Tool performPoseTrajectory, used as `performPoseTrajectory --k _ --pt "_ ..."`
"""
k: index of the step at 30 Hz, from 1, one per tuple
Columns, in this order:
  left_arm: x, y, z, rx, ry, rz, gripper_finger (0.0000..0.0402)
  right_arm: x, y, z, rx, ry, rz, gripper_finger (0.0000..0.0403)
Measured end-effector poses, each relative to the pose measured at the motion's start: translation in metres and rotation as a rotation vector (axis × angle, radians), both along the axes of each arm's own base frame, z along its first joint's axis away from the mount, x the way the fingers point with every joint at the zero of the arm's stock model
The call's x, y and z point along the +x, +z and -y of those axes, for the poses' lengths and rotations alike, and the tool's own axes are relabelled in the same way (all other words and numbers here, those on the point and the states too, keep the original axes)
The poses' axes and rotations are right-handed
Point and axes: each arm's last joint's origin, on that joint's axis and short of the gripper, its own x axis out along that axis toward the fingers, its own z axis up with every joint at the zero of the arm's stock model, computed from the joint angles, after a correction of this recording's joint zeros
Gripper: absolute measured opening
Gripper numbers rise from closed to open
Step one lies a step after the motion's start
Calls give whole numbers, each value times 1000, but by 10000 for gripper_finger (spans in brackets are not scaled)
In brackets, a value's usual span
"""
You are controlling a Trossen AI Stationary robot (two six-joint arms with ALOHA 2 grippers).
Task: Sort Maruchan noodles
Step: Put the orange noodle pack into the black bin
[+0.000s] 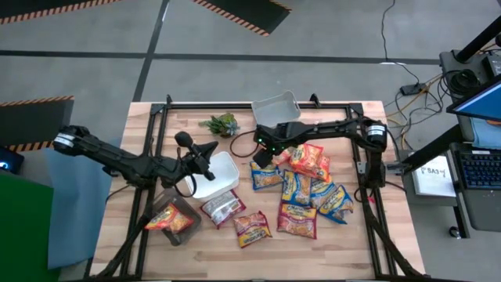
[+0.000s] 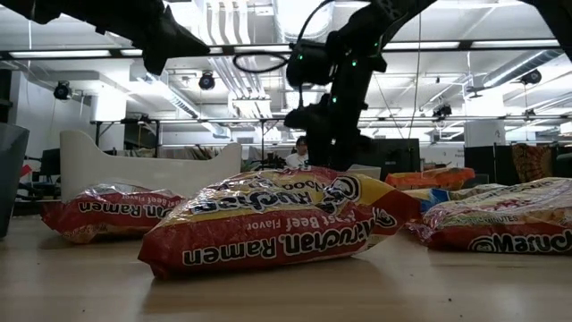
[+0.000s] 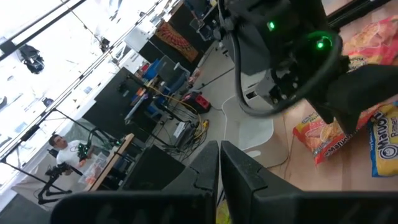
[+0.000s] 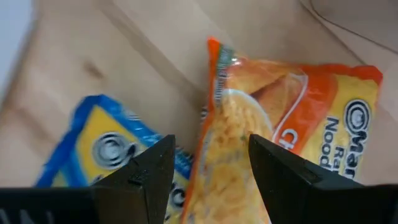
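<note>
Several Maruchan noodle packets lie flat in a loose pile on the wooden table's right half; more lie near the front, orange-red and dark red. My right gripper hangs open above the pile's left end, slanting down, over an orange packet and a blue-yellow one, touching neither. My left gripper is shut and empty, held level above the white tub. One packet lies inside the clear tub.
A grey tub stands at the table's far edge, with a small green plant to its left. A black frame runs round the table. Bare wood shows along the near edge. A person sits in the room behind.
</note>
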Motion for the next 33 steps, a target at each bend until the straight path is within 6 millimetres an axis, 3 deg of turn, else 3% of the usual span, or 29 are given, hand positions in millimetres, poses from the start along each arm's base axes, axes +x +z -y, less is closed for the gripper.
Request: performPoseTrajectory --k 17,21,27,33 --pt "0 0 0 0 0 0 0 4 -38 4 -91 -29 -136 181" --pt "0 1 0 -3 0 12 0 5 -45 5 -105 -23 -157 139" --pt "-7 11 2 -18 -7 71 0 4 -38 3 -123 25 -153 27" --pt "-31 33 17 -66 -118 192 0 0 -11 -1 -133 82 -88 9"
